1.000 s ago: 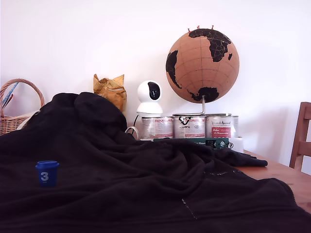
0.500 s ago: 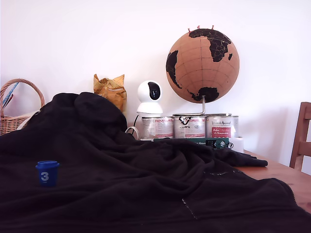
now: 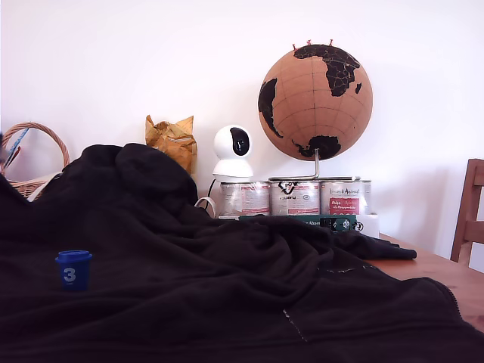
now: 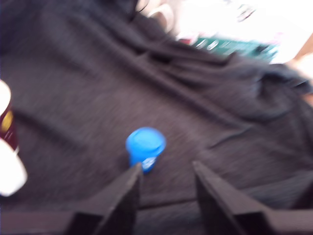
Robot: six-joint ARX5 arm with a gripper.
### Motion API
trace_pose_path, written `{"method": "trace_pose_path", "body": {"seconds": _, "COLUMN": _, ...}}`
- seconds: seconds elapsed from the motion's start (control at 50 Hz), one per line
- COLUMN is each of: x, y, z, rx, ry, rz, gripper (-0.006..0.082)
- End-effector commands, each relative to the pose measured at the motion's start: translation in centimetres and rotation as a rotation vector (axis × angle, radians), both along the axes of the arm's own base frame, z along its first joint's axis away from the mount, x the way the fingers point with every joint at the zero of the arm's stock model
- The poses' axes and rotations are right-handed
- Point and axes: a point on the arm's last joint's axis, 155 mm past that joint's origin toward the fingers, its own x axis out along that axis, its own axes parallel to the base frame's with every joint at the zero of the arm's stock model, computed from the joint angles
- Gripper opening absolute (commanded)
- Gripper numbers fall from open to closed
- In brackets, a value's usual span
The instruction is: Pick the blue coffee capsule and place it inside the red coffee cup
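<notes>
My tool (image 4: 166,169) is released, jaws spread and empty above the dark blanket (image 3: 242,287). The blue coffee capsule (image 3: 73,270) stands upright on the blanket, at the exterior view's left, just beyond my fingertips (image 4: 134,171).

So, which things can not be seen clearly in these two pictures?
- Red cup: in the wrist view, cut by the picture edge and blurred; the exterior view does not show it.
- Gripper: the wrist view shows only its two finger ends, apart; cut by the left edge of the exterior view.
- Blue capsule: its numeral is smeared by blur in the wrist view.
- Tin labels: too small to read in the exterior view.
</notes>
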Motion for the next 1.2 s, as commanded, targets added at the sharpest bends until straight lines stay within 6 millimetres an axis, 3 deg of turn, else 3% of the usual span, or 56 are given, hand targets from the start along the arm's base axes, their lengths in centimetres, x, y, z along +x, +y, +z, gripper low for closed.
{"method": "trace_pose_path", "body": {"seconds": 0.0, "x": 0.5, "y": 0.1, "z": -0.1, "rx": 0.011, "ry": -0.003, "rz": 0.014, "gripper": 0.0684}}
{"method": "trace_pose_path", "body": {"seconds": 0.36, "x": 3.2, "y": -0.8, "z": -1.8, "rx": 0.079, "ry": 0.026, "rz": 0.008, "gripper": 0.0684}}
{"method": "trace_pose_path", "body": {"seconds": 1.0, "x": 8.7, "y": -2.5, "z": -6.5, "rx": 0.175, "ry": 0.129, "rz": 0.004, "gripper": 0.0677}}
{"method": "trace_pose_path", "body": {"seconds": 1.1, "x": 8.8, "y": -2.4, "z": -7.2, "rx": 0.191, "ry": 0.144, "rz": 0.005, "gripper": 0.0611}}
{"method": "trace_pose_path", "body": {"seconds": 1.18, "x": 8.8, "y": -1.9, "z": -7.6, "rx": 0.206, "ry": 0.158, "rz": 0.011, "gripper": 0.0489}}
